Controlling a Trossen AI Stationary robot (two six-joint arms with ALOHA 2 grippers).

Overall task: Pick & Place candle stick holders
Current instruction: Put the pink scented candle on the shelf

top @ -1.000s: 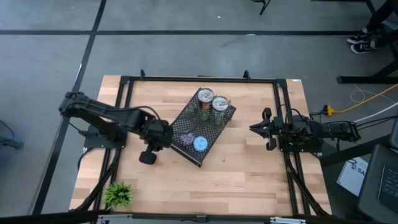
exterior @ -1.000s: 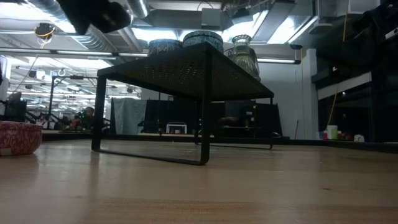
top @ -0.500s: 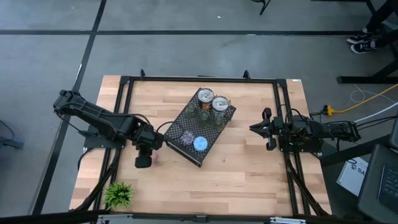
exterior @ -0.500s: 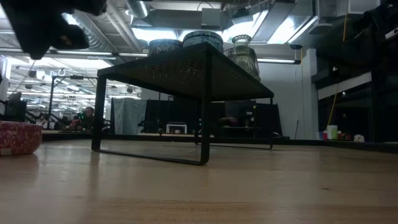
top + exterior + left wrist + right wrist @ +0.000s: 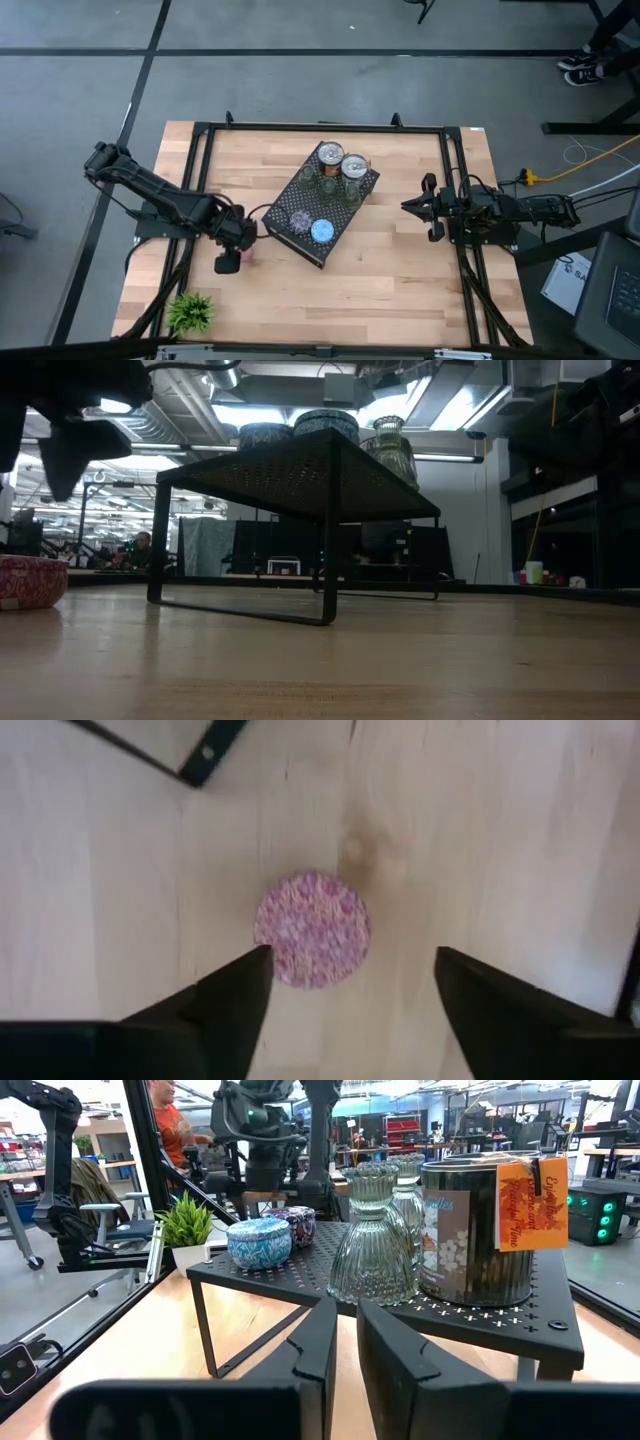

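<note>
The left gripper (image 5: 345, 985) hangs over the table (image 5: 400, 270) with its fingers (image 5: 230, 995) spread apart, and the pink holder (image 5: 311, 929), a small round piece with a sparkly, speckled pink top, sits free on the bare wood between them, just beside the corner of the black rack (image 5: 325, 205). The blue holder (image 5: 259, 1242), the purple holder (image 5: 296, 1223), the ribbed glass holders (image 5: 372, 1240) and the two metal cans (image 5: 341, 161) stand on top of that rack. The right gripper (image 5: 343, 1345) waits at the table's right side, fingers together and empty.
</note>
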